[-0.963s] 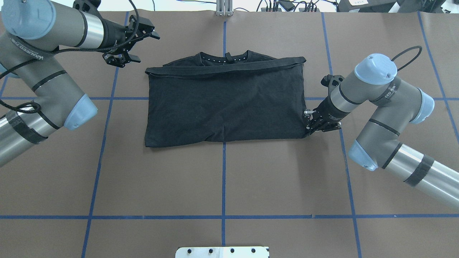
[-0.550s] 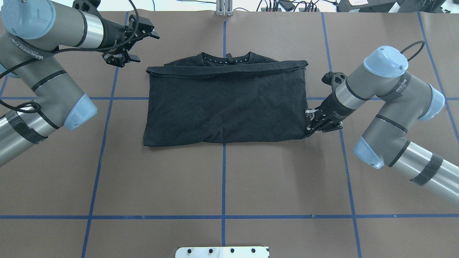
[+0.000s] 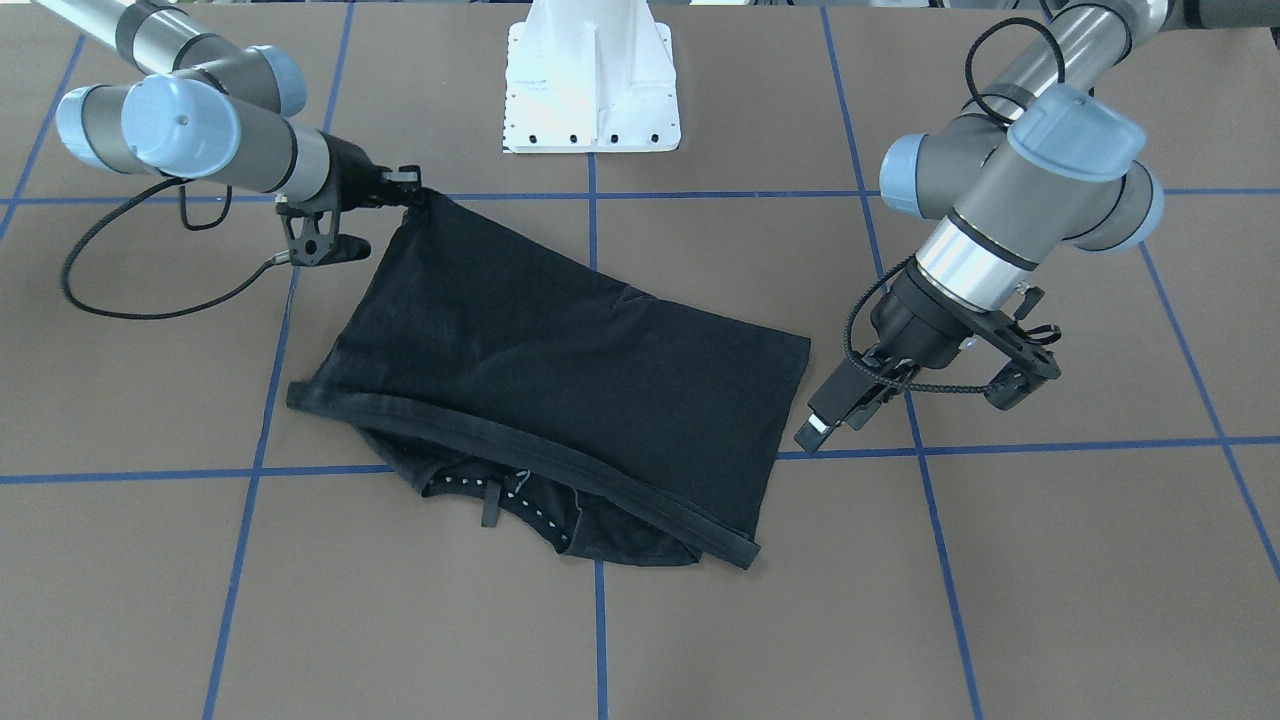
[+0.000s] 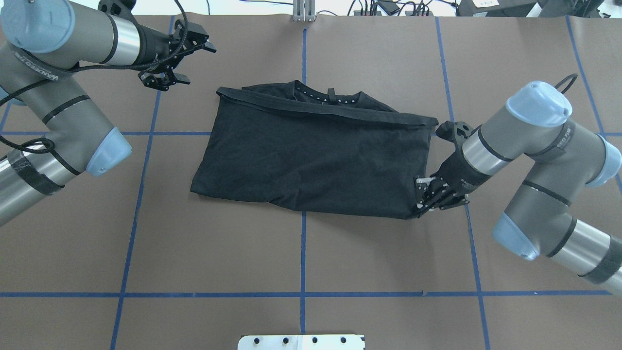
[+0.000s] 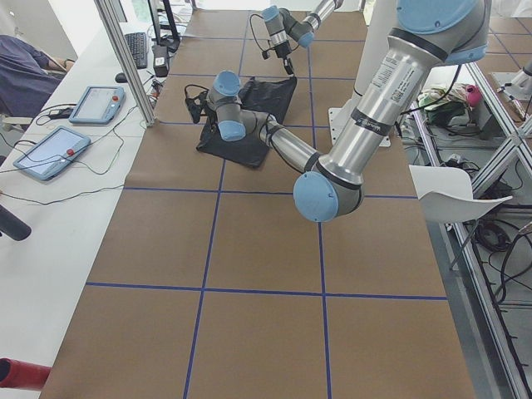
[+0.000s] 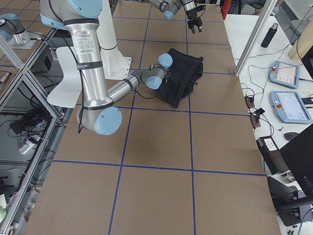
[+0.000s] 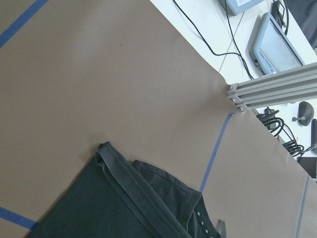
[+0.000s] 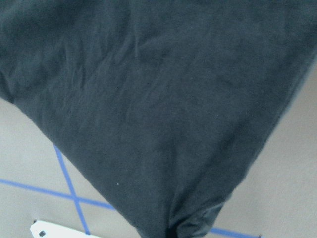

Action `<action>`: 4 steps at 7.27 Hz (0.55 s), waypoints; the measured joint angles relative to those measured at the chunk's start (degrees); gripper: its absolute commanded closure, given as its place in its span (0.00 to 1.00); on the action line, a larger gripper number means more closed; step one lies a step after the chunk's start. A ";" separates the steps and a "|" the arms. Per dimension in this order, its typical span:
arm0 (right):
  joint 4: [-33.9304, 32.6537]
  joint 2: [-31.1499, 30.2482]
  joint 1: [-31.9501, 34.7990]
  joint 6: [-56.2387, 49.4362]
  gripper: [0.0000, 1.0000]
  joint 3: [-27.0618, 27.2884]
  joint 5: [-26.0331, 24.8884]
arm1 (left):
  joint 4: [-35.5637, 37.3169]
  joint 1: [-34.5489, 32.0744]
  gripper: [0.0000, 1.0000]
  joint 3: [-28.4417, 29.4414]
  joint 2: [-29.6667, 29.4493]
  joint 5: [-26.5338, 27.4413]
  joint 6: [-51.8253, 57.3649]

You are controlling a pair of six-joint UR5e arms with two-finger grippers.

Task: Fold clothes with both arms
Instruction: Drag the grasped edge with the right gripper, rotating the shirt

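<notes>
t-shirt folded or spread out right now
Folded in half: on the T-shirt the hem lies up by the collar; the right pincer holds one corner.

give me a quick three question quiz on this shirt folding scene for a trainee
1. True or false: the left gripper is clamped on the T-shirt.
2. Which part of the T-shirt does the right gripper hold? A) the collar B) a corner on the robot's side C) a sleeve
3. Fill in: seen from the robot, the collar lies at the shirt's ___ edge.
Key: 1 false, it is open and clear of the cloth; 2 B; 3 far.
</notes>
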 measured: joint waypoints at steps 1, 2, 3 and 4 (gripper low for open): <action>0.04 0.68 -3.49 0.85 1.00 0.83 0.83 | -0.02 0.05 0.00 -0.03 0.33 -0.02 0.00; 0.06 2.04 -6.33 1.92 0.89 1.05 1.15 | -0.04 0.07 0.00 -0.26 0.57 -0.06 0.00; 0.05 3.59 -8.18 3.64 0.02 1.00 1.42 | -0.02 0.08 0.00 -0.79 0.84 -0.10 0.00; 0.07 4.66 -8.94 5.09 0.00 1.05 1.78 | -0.05 0.20 0.00 -1.27 1.27 -0.08 0.02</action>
